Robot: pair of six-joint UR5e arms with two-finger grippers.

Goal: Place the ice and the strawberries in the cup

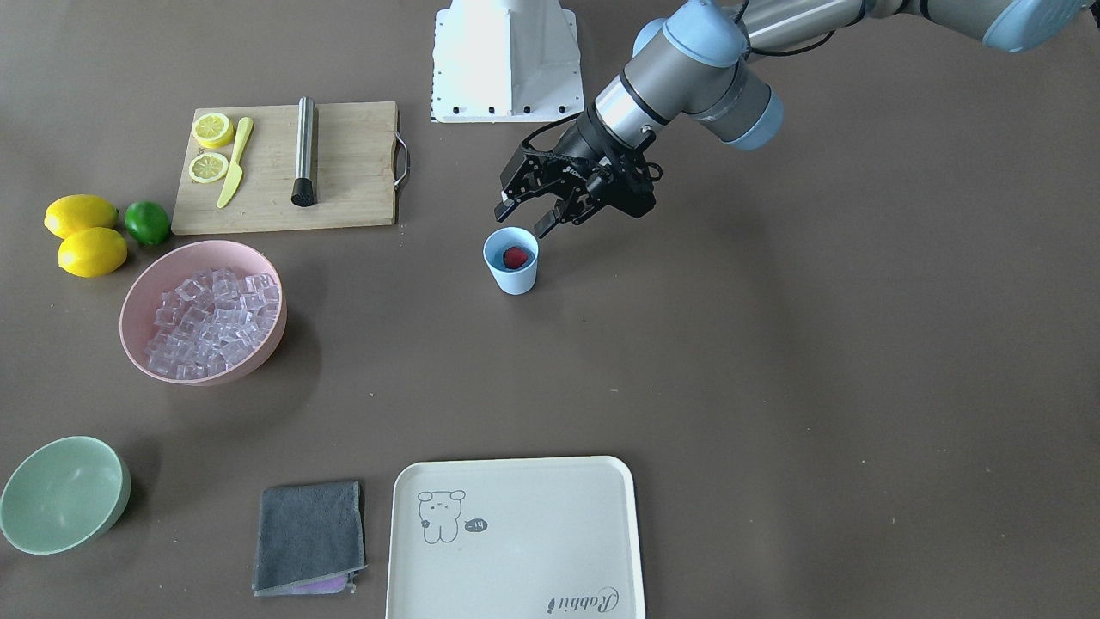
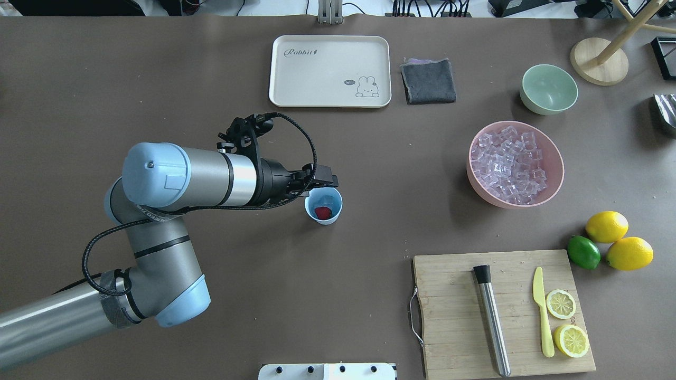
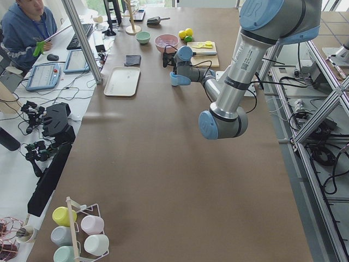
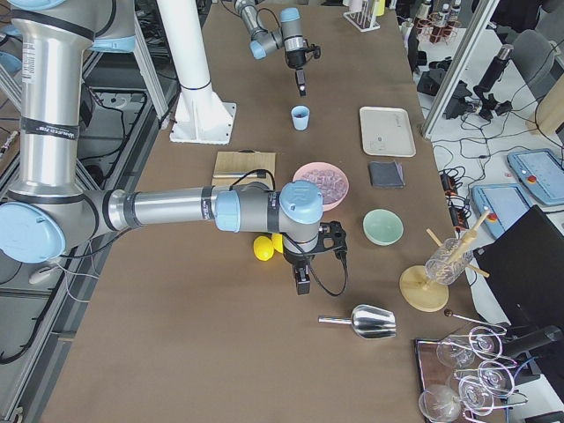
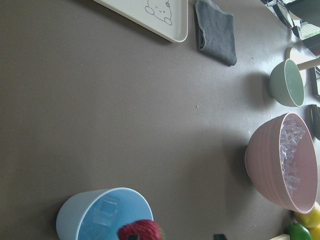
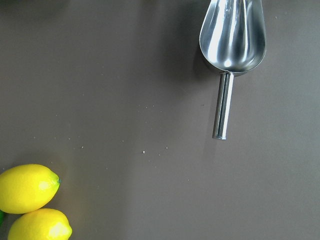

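**Berry dropping in, ice heap far to the right**

Leftmost from overhead: left fingers (image 2: pixel 323 178), spread wide and empty, hovering just over the rim of the cup (image 2: pixel 335 202). Cup upright in mid-counter (image 2: pixel 369 274), strawberry (image 2: pixel 322 212) just dropping in at the rim. Going by the left wrist view, a clear cube or two below the berry.

Further right, well apart from the cup: pink bowl (image 2: pixel 559 171) heaped with ice (image 2: pixel 507 169).

Beyond that, out at the right end: scoop (image 4: pixel 370 322) flat on the counter, handle toward the robot's side, mouth away. Near that handle, right fingers (image 4: pixel 300 284) pointing down. Impossible to tell from the side view whether spread or closed.

Likely reading: berry step nearly done, ice step at most begun. For more ice, all of it to the right of the left fingers and a long reach off. Right arm plainly nearer both scoop and bowl, so probably a job for that side, taking the scoop along its handle.
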